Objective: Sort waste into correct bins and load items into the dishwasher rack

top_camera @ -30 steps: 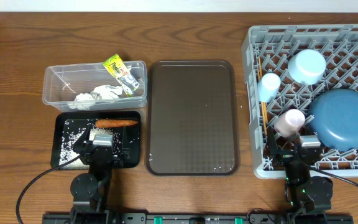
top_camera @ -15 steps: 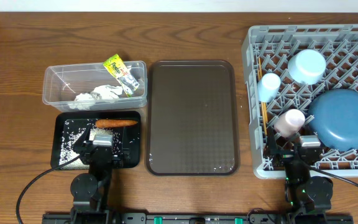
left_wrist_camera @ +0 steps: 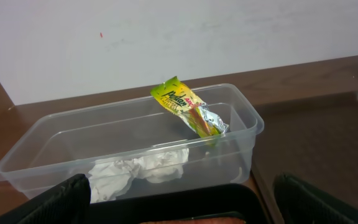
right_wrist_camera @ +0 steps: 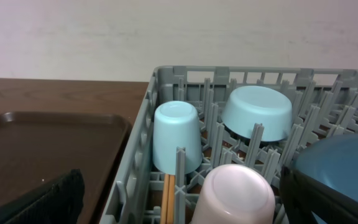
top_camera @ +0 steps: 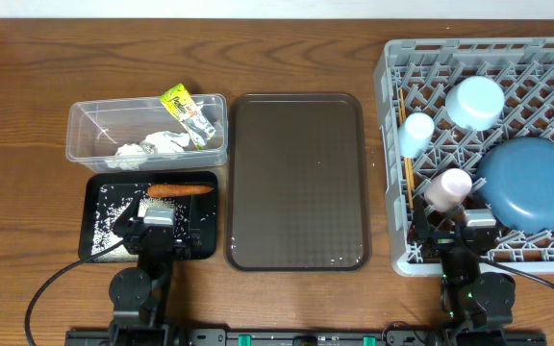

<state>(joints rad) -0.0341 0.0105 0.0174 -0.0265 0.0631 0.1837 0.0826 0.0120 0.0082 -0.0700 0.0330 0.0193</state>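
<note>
Dishwasher rack (top_camera: pixel 387 144) on brown wooden table (top_camera: pixel 27 86) by white wall (left_wrist_camera: pixel 166 37); left pincer (top_camera: pixel 150 227), right pincer (top_camera: pixel 450 233) spread

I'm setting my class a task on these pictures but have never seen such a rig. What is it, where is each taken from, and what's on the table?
Two robot arms sit at a wooden table. One picture looks down from above; two come from wrist cameras. The left tool and right tool are open, holding nothing. A clear plastic tub holds crumpled white paper and a yellow-green wrapper; a black tray holds an orange carrot. The grey rack holds a round blue plate.
</note>
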